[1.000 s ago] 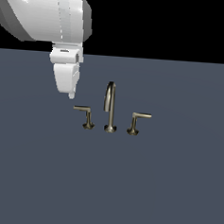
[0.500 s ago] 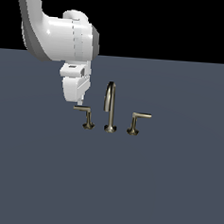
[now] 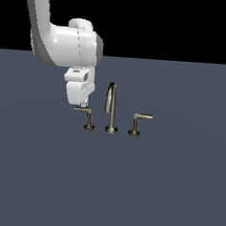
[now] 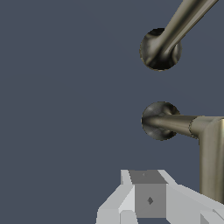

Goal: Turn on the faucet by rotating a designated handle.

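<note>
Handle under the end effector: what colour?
Brushed brass-grey metal handle; shows best in the wrist view.

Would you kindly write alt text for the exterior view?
A white robot arm's gripper hovers right at the handle of a small brass-grey faucet on a dark grey surface; a mirror-image lever sits beyond the spout.

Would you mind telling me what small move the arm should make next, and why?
Probably a slight drop, then a sideways push on the lever. In the exterior view the tool hangs just above the thin arm of the handle, near its free end, on the side away from the spout. Contact cannot be confirmed, nor the jaw state.
</note>
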Controlling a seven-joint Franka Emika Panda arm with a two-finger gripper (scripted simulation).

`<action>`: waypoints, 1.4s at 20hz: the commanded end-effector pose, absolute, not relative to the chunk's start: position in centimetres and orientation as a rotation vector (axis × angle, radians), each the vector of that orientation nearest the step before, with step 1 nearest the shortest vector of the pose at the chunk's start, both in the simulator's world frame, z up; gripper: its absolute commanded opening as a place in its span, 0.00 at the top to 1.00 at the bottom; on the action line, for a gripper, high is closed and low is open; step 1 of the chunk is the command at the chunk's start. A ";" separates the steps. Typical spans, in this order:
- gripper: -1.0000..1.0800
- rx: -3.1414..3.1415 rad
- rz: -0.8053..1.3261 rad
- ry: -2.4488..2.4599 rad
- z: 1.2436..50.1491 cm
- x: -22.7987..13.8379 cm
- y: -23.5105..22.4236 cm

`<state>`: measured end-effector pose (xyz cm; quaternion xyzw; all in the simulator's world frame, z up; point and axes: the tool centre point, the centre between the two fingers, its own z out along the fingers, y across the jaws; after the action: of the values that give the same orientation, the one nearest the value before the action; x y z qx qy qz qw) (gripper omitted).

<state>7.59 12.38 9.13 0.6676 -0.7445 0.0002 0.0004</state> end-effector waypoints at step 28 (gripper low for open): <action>1.00 2.093 0.003 -2.345 9.1 1.1 14.0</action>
<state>2.40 13.88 9.15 0.6638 -0.7479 0.0044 -0.0085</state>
